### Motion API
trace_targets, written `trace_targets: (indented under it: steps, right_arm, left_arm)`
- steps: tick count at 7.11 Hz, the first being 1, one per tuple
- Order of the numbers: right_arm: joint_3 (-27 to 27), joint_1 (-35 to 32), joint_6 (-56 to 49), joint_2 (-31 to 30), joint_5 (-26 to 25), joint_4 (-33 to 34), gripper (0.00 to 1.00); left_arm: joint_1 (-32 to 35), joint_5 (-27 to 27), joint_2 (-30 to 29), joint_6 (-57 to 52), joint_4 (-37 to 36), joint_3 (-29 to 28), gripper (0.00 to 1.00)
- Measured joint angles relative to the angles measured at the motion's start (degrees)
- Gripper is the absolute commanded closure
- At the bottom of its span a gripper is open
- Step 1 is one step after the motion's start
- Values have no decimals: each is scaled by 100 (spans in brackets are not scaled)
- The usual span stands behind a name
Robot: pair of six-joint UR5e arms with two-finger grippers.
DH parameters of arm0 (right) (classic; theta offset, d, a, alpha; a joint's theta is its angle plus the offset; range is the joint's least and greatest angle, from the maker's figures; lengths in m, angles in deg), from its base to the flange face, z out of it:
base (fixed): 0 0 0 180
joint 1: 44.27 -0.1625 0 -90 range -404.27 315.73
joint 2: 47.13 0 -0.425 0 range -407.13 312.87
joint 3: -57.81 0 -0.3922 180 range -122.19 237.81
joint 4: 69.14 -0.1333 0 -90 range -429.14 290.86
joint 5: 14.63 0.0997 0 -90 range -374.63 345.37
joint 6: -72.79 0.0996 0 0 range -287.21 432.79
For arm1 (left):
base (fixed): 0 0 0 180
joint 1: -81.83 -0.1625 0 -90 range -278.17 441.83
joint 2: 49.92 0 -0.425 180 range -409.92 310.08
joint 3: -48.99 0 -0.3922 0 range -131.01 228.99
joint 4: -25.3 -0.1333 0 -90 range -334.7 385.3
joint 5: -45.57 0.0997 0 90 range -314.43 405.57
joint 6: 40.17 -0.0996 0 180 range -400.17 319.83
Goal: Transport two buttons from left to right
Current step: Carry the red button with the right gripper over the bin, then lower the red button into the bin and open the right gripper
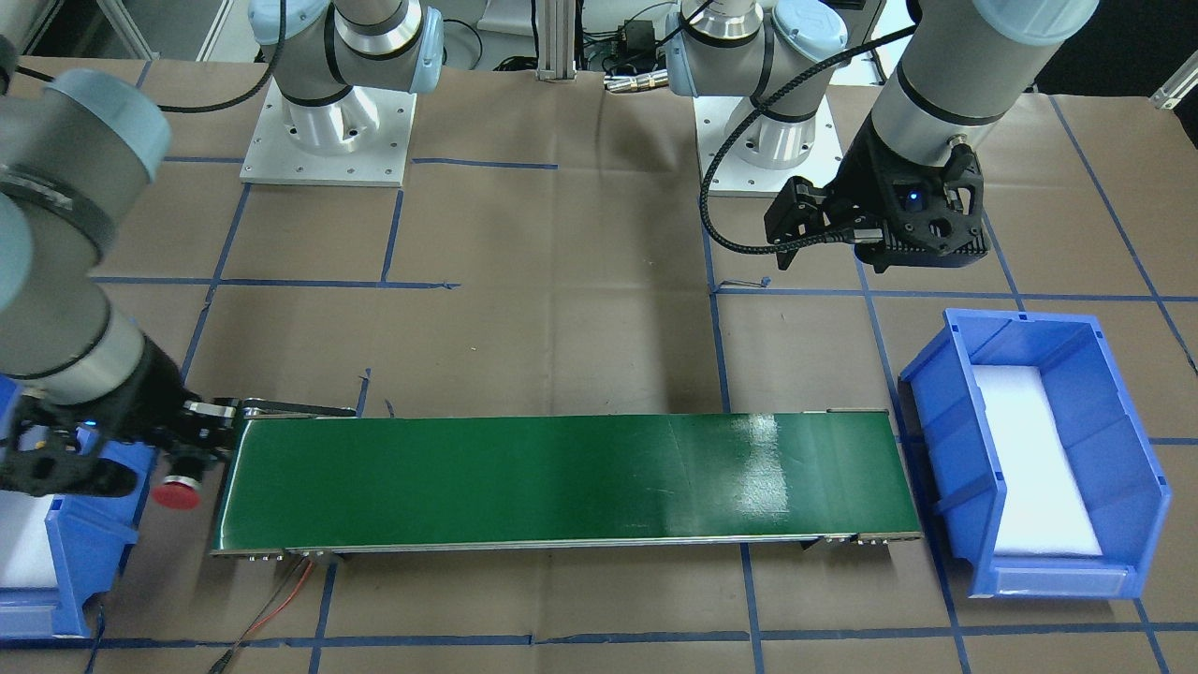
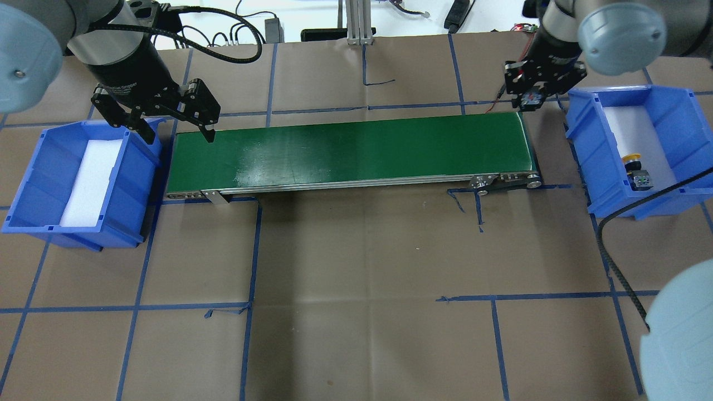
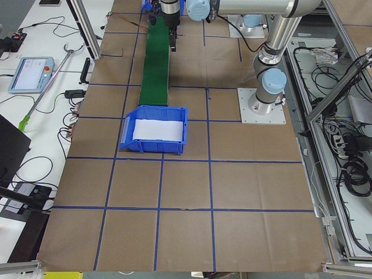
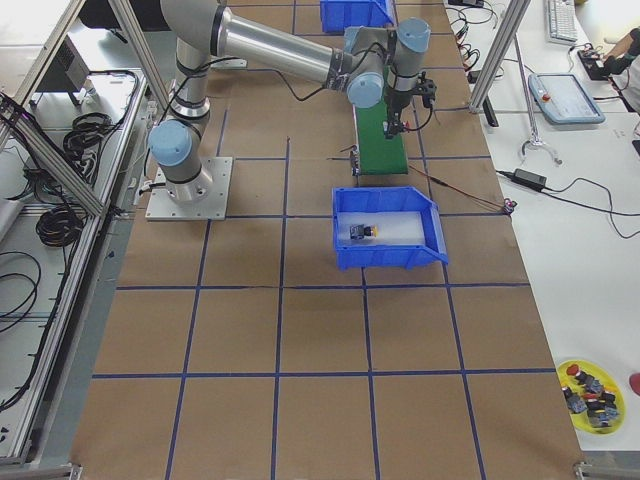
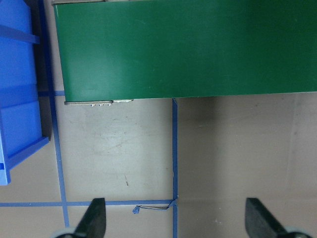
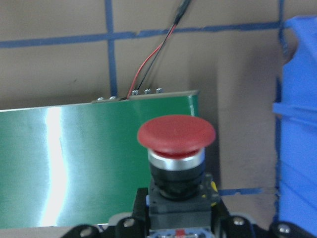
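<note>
The red button [image 6: 176, 136] fills the right wrist view, cap up, with its black block body clenched between the fingers [image 6: 130, 224] of the right gripper [image 2: 529, 100]. It hangs over the right end of the green belt [image 2: 351, 147], at the belt's corner on the side away from the robot, just beside the right bin [image 2: 613, 93]. From the front-facing camera the red cap points down and outward, in the gap between the belt end and the bin.

The yellow button [image 2: 633, 161] lies on its side on the white pad [image 2: 621, 125] inside the right bin, toward the right edge of the surface [image 2: 356, 267].

The left gripper [image 2: 180, 135] hovers over the belt's left end, near the left bin [image 2: 33, 186] by the left edge of the surface. Its fingers [image 5: 94, 218] are spread wide and released, with nothing between them. The left bin shows only a white pad.
</note>
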Motion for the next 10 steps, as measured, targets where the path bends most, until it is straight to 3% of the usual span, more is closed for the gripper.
trace_targets:
  steps: [4, 8, 10]
  right_arm:
    - [-345, 1613, -1927, 150, 11, 149, 96]
    - [-237, 1777, -2203, 1135, -27, 1018, 96]
    - [-70, 1773, -2187, 1382, -36, 1123, 96]
  left_arm:
    - [0, -1, 0, 19, 0, -5, 0]
    - [0, -8, -1, 21, 0, -7, 0]
    - [0, -8, -6, 20, 0, -4, 0]
